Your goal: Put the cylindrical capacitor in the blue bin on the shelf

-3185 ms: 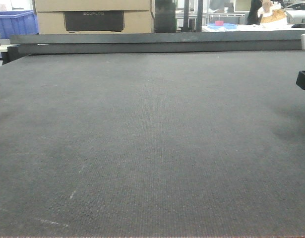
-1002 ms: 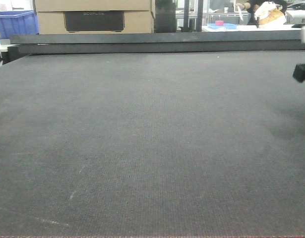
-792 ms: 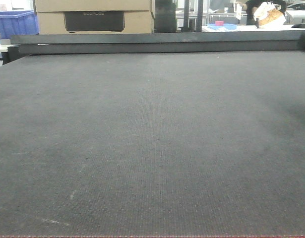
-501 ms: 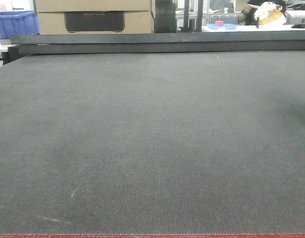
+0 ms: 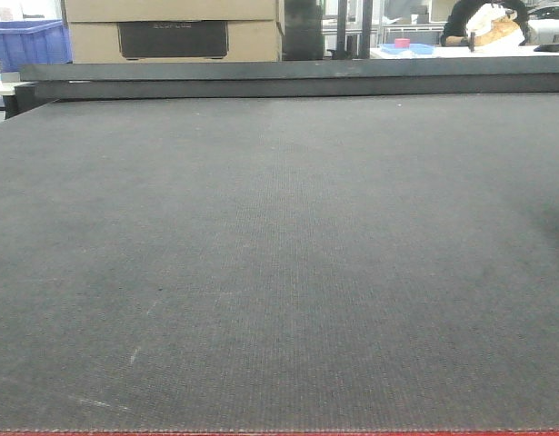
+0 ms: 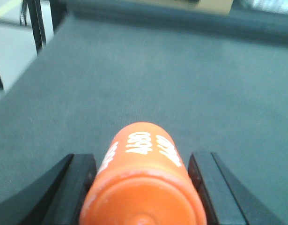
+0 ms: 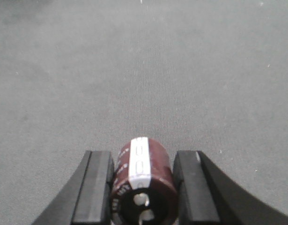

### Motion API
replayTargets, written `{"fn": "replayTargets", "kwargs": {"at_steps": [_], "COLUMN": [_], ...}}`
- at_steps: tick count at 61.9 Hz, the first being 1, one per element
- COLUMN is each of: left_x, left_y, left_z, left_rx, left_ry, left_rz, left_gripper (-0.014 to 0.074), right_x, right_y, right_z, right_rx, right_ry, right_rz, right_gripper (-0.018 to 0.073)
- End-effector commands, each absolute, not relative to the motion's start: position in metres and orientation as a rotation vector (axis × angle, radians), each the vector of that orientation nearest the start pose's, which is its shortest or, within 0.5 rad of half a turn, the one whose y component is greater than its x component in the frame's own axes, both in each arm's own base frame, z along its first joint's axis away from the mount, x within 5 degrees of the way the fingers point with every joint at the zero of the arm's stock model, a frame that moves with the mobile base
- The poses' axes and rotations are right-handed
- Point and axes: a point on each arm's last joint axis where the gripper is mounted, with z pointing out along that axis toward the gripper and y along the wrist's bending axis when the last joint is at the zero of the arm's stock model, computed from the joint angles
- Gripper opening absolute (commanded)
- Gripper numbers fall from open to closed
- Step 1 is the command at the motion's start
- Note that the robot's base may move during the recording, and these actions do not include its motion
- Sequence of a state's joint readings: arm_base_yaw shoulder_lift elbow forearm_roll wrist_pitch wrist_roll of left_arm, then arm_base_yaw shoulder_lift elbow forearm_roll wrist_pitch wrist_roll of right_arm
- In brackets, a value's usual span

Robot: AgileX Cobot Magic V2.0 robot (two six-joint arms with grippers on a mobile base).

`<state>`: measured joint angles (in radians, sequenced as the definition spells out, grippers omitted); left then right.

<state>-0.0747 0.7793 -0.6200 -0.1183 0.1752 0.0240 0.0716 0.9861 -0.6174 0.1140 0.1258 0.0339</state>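
An orange cylindrical capacitor (image 6: pixel 144 187) with white "450" print lies between the black fingers of my left gripper (image 6: pixel 141 157), which is shut on it above the mat. My right gripper (image 7: pixel 143 157) is shut on a dark maroon cylindrical capacitor (image 7: pixel 146 183) with a white stripe, its terminal end facing the camera. Neither gripper shows in the front view. A blue bin is in view at the top left of the front view.
The dark grey mat-covered table (image 5: pixel 279 254) fills the front view, with a dark raised bar (image 5: pixel 288 77) along its far edge. Behind that stand a cardboard box (image 5: pixel 170 27) and a blue bin (image 5: pixel 24 41). The table's left edge (image 6: pixel 22 79) shows in the left wrist view.
In the front view, the dark gripper parts seen at the left and right edges earlier have gone out of frame. The mat itself is unchanged.
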Motion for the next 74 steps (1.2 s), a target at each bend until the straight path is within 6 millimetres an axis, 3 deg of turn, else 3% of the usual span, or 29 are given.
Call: {"fn": "replayTargets", "kwargs": {"at_steps": [1, 13, 24, 35, 57, 74], "left_x": [0.149, 0.117, 0.101, 0.100, 0.100, 0.100], "left_y": [-0.013, -0.011, -0.009, -0.009, -0.009, -0.009], "left_z": [0.342, 0.361, 0.368, 0.368, 0.369, 0.369], "left_rx": [-0.008, -0.005, -0.004, -0.004, -0.004, -0.004], "left_ry": [1.717, 1.575, 1.511, 1.506, 1.504, 1.502], "left_rz": [-0.147, -0.153, -0.156, -0.156, -0.156, -0.156], "left_gripper": [-0.0111, -0.0111, -0.0111, -0.0111, -0.0111, -0.0111], "right_x": [0.203, 0.197, 0.173, 0.146, 0.094, 0.084], "right_y": [0.016, 0.014, 0.012, 0.011, 0.007, 0.006], "right_z": [0.302, 0.317, 0.342, 0.352, 0.349, 0.353], "right_rx": [0.063, 0.065, 0.006, -0.054, -0.050, -0.048], "right_ry": [1.910, 1.795, 1.632, 1.548, 1.402, 1.362], "right_rz": [0.155, 0.157, 0.115, 0.062, 0.064, 0.064], "right_gripper": [-0.0163, -0.0163, -0.0163, -0.0163, -0.0163, -0.0163]}}
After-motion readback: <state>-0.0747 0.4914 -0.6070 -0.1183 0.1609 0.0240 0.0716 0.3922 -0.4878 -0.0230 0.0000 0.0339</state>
